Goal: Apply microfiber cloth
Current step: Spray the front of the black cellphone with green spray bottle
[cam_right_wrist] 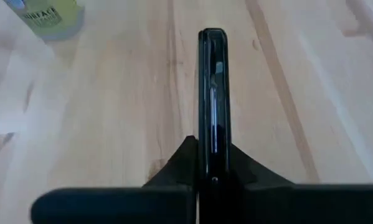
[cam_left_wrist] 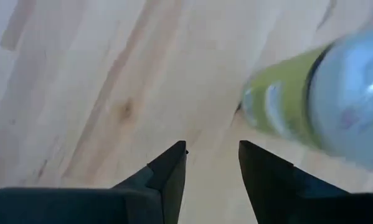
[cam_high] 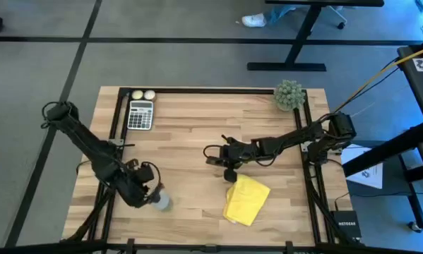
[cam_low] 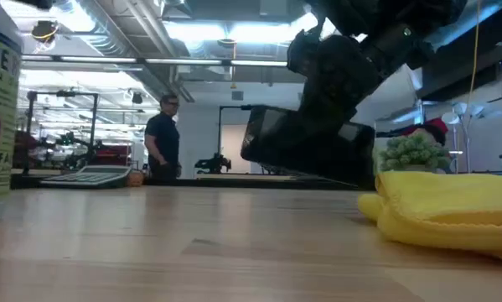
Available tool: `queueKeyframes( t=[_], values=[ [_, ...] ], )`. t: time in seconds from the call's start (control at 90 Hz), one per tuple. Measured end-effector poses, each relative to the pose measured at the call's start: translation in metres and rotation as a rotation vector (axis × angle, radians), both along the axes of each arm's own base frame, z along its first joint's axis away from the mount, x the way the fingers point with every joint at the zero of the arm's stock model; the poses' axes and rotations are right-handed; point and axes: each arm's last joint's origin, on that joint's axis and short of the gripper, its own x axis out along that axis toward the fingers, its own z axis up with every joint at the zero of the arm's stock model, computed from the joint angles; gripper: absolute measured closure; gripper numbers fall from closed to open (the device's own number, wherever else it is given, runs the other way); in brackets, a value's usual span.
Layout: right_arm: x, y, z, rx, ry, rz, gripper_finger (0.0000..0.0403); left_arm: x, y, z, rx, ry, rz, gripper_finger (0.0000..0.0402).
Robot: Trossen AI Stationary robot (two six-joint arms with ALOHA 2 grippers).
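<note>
The room behind is a large workshop with bright ceiling lamps, and a person (cam_low: 162, 138) in dark clothes stands far behind the table. The wooden table (cam_high: 197, 127) has a pale plank top inside a black frame.

The right arm reaches from the right edge toward the middle of the table. The right gripper (cam_high: 212, 156) is closed on a black smartphone (cam_right_wrist: 212, 93), which it holds by the thin edge above the wood; in the low view the phone (cam_low: 305, 143) hangs tilted in the air. The left arm comes in from the left side toward the near edge. The left gripper (cam_left_wrist: 212, 165) has its fingers apart and holds nothing; it is just beside a small spray bottle (cam_high: 162, 202) with a green label, which stands upright near the front edge.

The microfiber cloth (cam_high: 246, 200), bright yellow and loosely folded, lies flat on the table, near the front edge and right of the middle, just below the right gripper in the high view and free of both grippers.

A calculator (cam_high: 140, 115) lies at the far left corner, with two pale small balls (cam_high: 143, 94) beside it. A small green plant (cam_high: 288, 94) stands at the far right corner.
</note>
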Motion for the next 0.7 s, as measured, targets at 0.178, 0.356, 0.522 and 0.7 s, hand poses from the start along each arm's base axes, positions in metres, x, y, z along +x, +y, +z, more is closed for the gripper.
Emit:
queueKeyframes(
  t=[0.178,0.356,0.522,0.7],
  values=[
    [0.008,0.001,0.012,0.001,-0.027,0.008,0.0395,-0.01,0.009,0.012,-0.036,-0.023,-0.001,0.0271],
    [0.014,0.018,0.017,0.074,-0.099,0.086,0.0395,-0.014,0.008,0.009,-0.004,-0.029,-0.011,0.0271],
    [0.02,0.053,0.0,0.06,-0.146,0.24,0.0395,-0.013,0.0,-0.011,-0.002,-0.035,-0.013,0.0271],
    [0.04,0.074,-0.01,0.02,-0.175,0.311,0.0395,-0.008,-0.01,-0.039,-0.051,-0.105,-0.022,0.0271]
  ],
)
